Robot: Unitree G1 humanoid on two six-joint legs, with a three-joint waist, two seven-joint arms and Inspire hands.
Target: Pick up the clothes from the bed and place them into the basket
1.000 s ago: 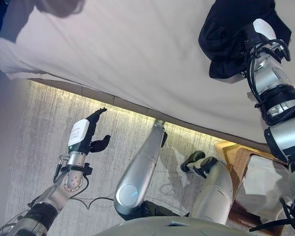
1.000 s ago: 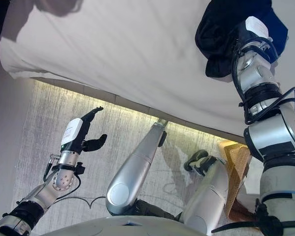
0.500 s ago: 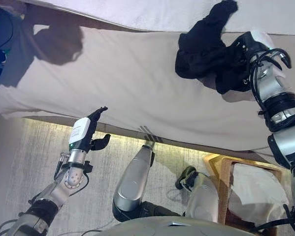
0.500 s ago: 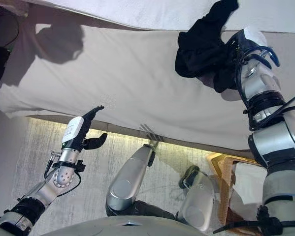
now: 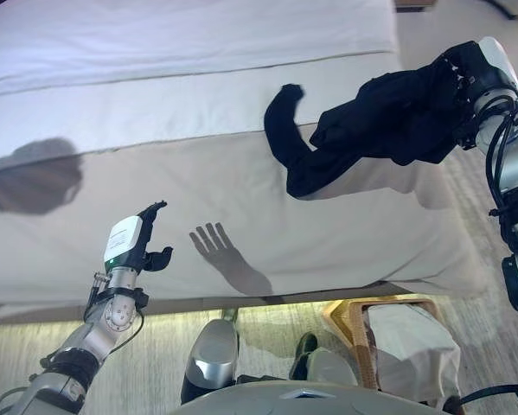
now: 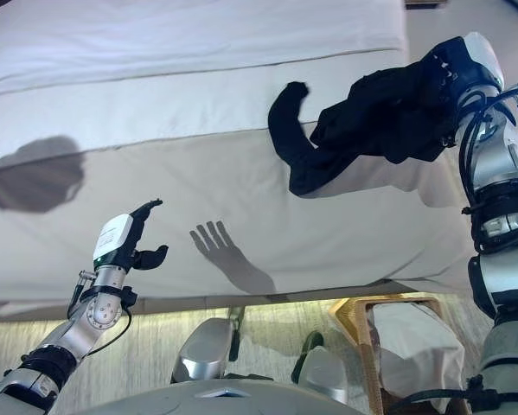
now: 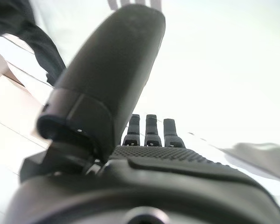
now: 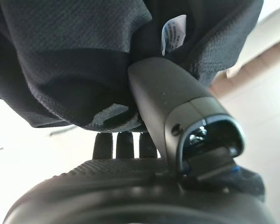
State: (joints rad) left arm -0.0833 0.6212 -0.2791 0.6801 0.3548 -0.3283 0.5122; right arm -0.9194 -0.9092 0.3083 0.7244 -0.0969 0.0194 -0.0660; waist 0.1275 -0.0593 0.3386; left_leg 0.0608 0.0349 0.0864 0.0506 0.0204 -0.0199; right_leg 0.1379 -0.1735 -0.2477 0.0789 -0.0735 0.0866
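Black clothes (image 5: 388, 117) hang in your right hand (image 5: 470, 78), pinched between thumb and fingers above the bed (image 5: 198, 173). Your left hand (image 5: 137, 242) hovers empty, fingers straight. The basket (image 5: 354, 316) sits below the bed's edge.

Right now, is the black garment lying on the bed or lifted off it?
Lifted. The right hand grips the black garment, which hangs bunched above the bed, one sleeve dangling, its shadow on the sheet below.

Right hand (image 5: 476, 76) raised at the far end of its extended arm, thumb (image 8: 170, 100) and fingers pinched on dark cloth. Left hand (image 5: 131, 245) upright on a bent arm, fingers straight, thumb out to its side, holding nothing
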